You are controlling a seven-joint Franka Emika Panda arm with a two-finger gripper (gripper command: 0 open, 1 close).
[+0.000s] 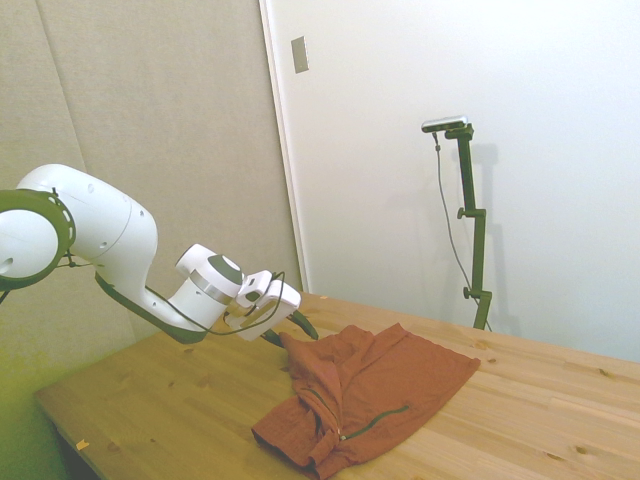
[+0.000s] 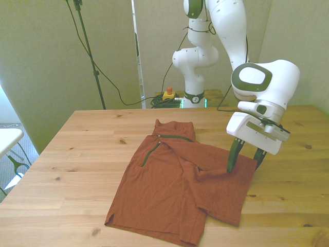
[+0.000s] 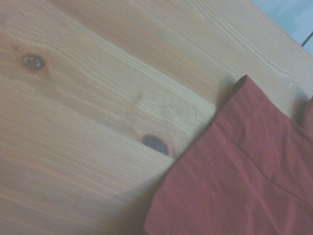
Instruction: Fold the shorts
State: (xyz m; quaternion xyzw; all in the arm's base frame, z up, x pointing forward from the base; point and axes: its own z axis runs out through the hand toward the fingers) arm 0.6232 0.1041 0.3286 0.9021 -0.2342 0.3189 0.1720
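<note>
The jaws (image 2: pixel 245 162) are held open astride the shorts (image 2: pixel 180 180) edge, gripping nothing, positioned for a fold grasp.

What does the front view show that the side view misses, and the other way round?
Only the front view shows the arm's base, a small yellow box with a red button beside it, and both pincer fingers spread apart over the shorts. Only the side view shows a grey wall plate. Both show the orange shorts with a dark zipper on the wooden table.

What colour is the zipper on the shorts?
Dark green on the rust-orange fabric shorts, clearest in the front view.
</note>
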